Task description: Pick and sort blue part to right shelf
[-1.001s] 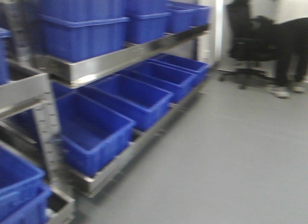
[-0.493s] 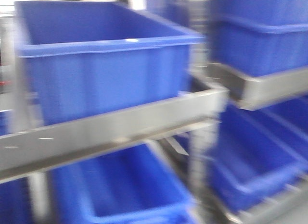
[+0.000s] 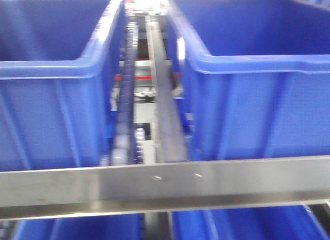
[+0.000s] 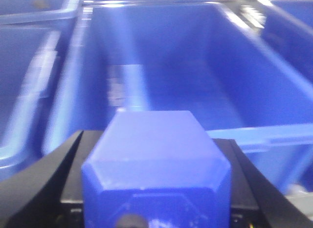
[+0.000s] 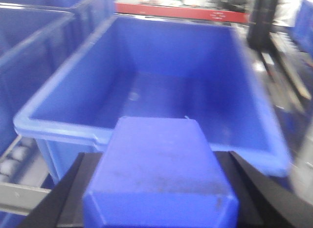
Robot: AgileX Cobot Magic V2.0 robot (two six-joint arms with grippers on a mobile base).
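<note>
At the shelf front, two open blue bins sit side by side, the left bin (image 3: 51,111) and the right bin (image 3: 258,111), both behind a steel rail (image 3: 165,186) that crosses their lower walls. Between them runs a narrow gap filled by a roller track (image 3: 124,96) and a steel strip (image 3: 165,96), so there is little free room there. The open space is the bin mouths themselves. More blue bins (image 3: 247,224) show under the rail. From the left wrist, the left gripper (image 4: 152,139) is closed on a blue part (image 4: 156,159), its black fingers (image 4: 44,189) pressed to both sides. The part hangs at the near rim of a deep bin (image 4: 244,81), with neighbouring bins close on either side. From the right wrist, the right gripper (image 5: 157,155) likewise clamps a second blue part (image 5: 159,179) between dark fingers (image 5: 73,189), near the front lip of a wide bin (image 5: 58,125) whose floor looks bare. Rollers (image 5: 14,164) show at the lower left of that bin. A red strip (image 5: 181,11) behind it carries pale lettering, too blurred to read, and no other writing is legible on bins, rail or parts
</note>
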